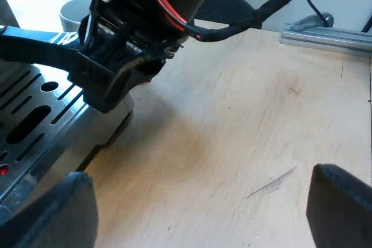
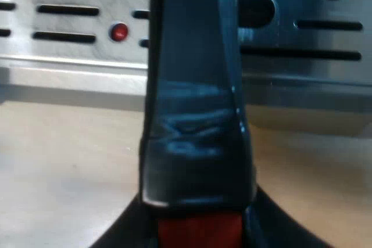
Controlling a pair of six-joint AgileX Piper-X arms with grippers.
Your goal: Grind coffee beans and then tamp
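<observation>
What worries me most is the grip on the holder's handle [image 2: 197,114]. My right claw [image 1: 107,82] has it far out by the red end [image 2: 197,232]. That leaves a long lever between the fingers and the metal head, which I cannot see from here. Any twist or push at that hidden head could make the handle roll or slide in the grip. I also couldn't judge whether the head is lined up with the coffee machine, so grounds might spill or the head might knock the metal.

The handle hangs close over the machine's slotted drip tray [image 1: 35,114], so a small dip of the arm could scrape it. The white mug [image 1: 72,13] stands near the right arm, beyond the tray, and a wide swing could tip it.

The right claw is clamped on the handle, with a black finger hugging each side just above the red tip. The handle runs from there out across the tray at the machine's front. I cannot tell whether it is locked in or loose.

My left claw [image 1: 200,213] hangs over the bare wooden counter [image 1: 244,114] beside the machine. Its fingers are wide apart, holding and touching nothing.
</observation>
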